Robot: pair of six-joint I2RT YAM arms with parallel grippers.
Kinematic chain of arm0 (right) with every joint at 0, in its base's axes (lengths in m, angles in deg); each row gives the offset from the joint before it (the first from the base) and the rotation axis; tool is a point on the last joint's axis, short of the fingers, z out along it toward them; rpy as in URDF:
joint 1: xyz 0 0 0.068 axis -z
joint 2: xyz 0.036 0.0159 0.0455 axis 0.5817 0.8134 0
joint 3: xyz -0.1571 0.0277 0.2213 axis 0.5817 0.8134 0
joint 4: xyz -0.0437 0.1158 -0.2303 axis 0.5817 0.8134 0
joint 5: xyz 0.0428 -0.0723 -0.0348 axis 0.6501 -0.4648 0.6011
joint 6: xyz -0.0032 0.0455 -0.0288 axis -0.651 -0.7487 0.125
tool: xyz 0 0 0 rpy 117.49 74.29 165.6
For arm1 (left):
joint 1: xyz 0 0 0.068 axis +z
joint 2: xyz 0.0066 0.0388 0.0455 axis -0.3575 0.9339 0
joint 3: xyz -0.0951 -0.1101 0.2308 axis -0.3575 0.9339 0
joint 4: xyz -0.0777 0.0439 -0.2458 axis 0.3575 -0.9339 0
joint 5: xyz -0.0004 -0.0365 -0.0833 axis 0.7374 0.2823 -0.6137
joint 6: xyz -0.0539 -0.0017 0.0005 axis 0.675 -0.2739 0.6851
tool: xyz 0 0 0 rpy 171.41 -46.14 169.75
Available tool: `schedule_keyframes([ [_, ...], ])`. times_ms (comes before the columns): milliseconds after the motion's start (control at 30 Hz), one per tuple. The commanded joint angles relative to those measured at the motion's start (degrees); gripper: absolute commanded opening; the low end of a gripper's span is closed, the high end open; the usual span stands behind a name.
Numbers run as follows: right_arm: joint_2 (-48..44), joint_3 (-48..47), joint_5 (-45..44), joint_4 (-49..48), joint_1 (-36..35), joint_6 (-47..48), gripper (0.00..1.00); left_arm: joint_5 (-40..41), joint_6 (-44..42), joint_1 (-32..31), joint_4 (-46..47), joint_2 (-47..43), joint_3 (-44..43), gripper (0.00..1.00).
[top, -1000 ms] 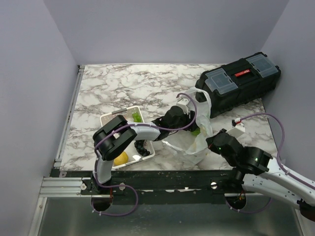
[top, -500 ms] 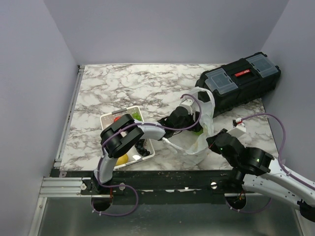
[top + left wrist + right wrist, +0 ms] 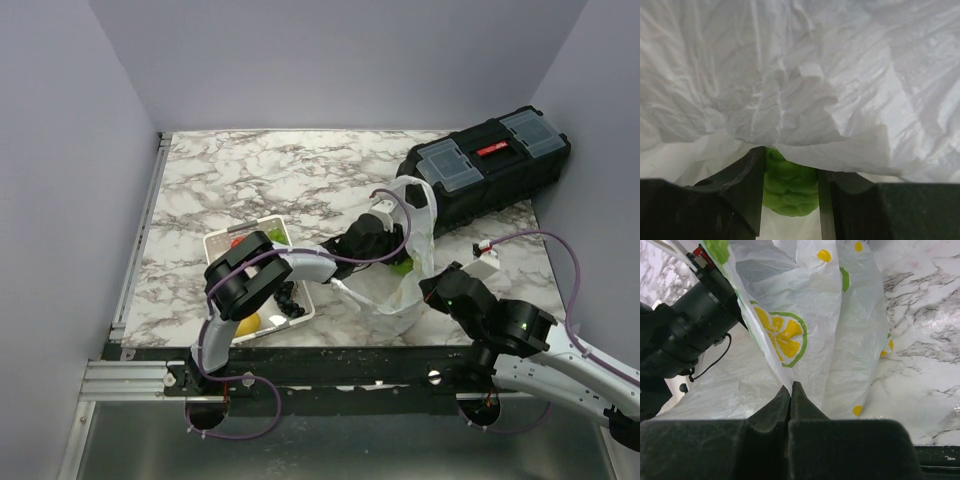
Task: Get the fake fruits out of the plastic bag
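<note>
The plastic bag (image 3: 410,290) stands crumpled at the front middle of the table, white with lemon prints (image 3: 780,335). My left arm reaches into its mouth. In the left wrist view my left gripper (image 3: 791,167) is shut on a light-green grape bunch (image 3: 790,192) inside the bag, with white film (image 3: 800,80) draped over it. A bit of green (image 3: 400,268) shows in the bag from above. My right gripper (image 3: 791,385) is shut on a fold of the bag's edge, at the bag's right side (image 3: 428,290).
A white tray (image 3: 213,243) left of the bag holds a green fruit (image 3: 275,237), a dark grape bunch (image 3: 290,300), a yellow fruit (image 3: 245,322) and something red. A black toolbox (image 3: 485,170) stands at the back right. Walls enclose the table.
My left gripper has pushed deeper into the bag, and the bag's handle has risen and spread. The right gripper has kept its hold in place.
</note>
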Motion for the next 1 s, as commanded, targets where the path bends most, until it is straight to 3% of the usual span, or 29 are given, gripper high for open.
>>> schedule_keyframes([
  [0,-0.5,0.4,-1.7,0.0,0.0,-0.3,0.01,-3.0,-2.5,0.2,-6.7,-4.7,2.9,0.1],
  [133,-1.3,1.0,-2.3,-0.6,0.0,0.2,0.01,-4.6,-2.9,0.6,-8.9,-9.8,4.2,0.0],
  [533,-3.3,1.5,-5.9,-2.2,0.0,2.8,0.01,-5.5,-8.1,3.6,-16.8,-26.8,11.1,0.0],
  [733,-2.0,0.8,-7.6,-3.0,0.0,4.6,0.01,-9.8,-8.0,5.5,-18.6,-33.8,16.2,0.0],
  [867,1.7,0.5,-6.3,-6.2,0.0,8.4,0.01,-20.4,-5.2,7.7,-18.7,-35.2,16.4,0.0],
  [967,5.5,-0.5,-5.6,-8.3,0.0,10.6,0.01,-28.8,1.0,9.6,-12.9,-35.4,18.0,0.0],
])
